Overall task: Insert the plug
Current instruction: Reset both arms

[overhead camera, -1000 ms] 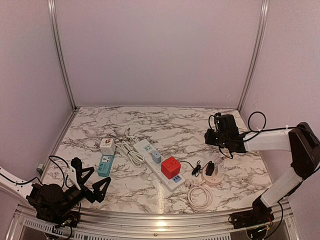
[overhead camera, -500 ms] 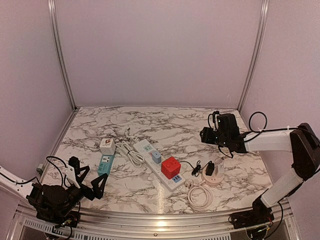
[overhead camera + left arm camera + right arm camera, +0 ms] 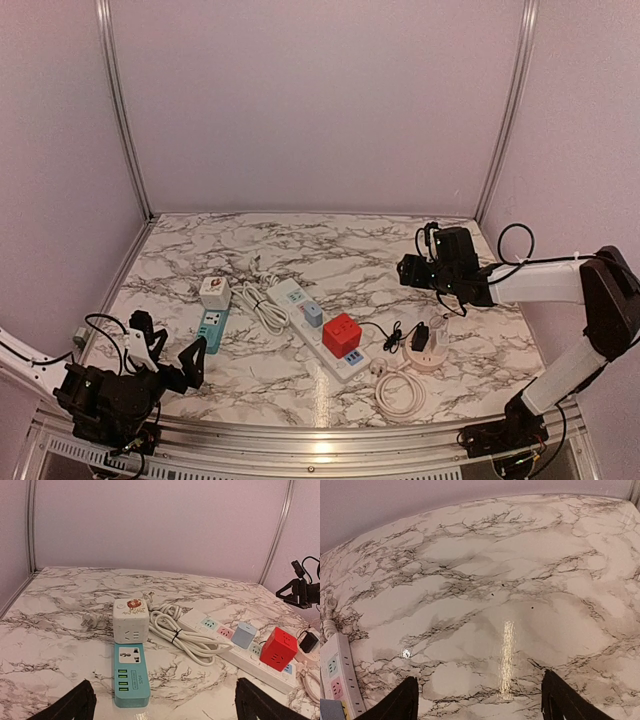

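Even soft overhead light; glare streak on marble table [image 3: 507, 650]; shadows faint; frames sharp

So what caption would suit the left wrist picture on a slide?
Open left gripper faces a white cube socket, teal charging strip, coiled cable and power strip on the marble table.

Power strip [image 3: 337, 675] partly out of R wrist view, past L/btm edge.

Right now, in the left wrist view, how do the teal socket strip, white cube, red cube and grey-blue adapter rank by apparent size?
1. teal socket strip
2. white cube and red cube: look alike, so unranked; the red one is farther away.
3. grey-blue adapter, smallest.
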`<state>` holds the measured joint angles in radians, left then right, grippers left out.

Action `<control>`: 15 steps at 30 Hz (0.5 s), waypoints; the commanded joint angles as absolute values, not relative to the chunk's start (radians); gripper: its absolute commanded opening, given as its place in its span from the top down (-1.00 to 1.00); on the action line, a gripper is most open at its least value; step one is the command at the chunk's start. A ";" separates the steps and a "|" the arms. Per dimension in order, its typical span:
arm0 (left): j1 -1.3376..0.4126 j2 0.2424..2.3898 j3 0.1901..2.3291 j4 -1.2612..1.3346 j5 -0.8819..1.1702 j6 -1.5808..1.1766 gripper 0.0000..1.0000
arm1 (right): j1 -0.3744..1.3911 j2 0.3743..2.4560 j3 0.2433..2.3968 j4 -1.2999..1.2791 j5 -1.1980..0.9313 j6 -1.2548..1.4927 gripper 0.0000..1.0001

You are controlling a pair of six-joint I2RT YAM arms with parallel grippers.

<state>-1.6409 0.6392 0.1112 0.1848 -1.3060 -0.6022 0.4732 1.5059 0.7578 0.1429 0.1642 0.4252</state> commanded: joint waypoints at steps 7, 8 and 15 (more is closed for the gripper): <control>-1.643 0.774 0.223 -0.081 -1.477 -0.866 -0.98 | 0.482 1.503 0.755 0.169 0.171 0.429 -0.71; -1.643 0.794 0.236 -0.102 -1.480 -0.888 -0.98 | 0.482 1.501 0.755 0.167 0.175 0.431 -0.72; -1.644 0.950 0.360 -0.473 -1.546 -1.261 -0.98 | 0.482 1.485 0.748 0.169 0.185 0.433 -0.84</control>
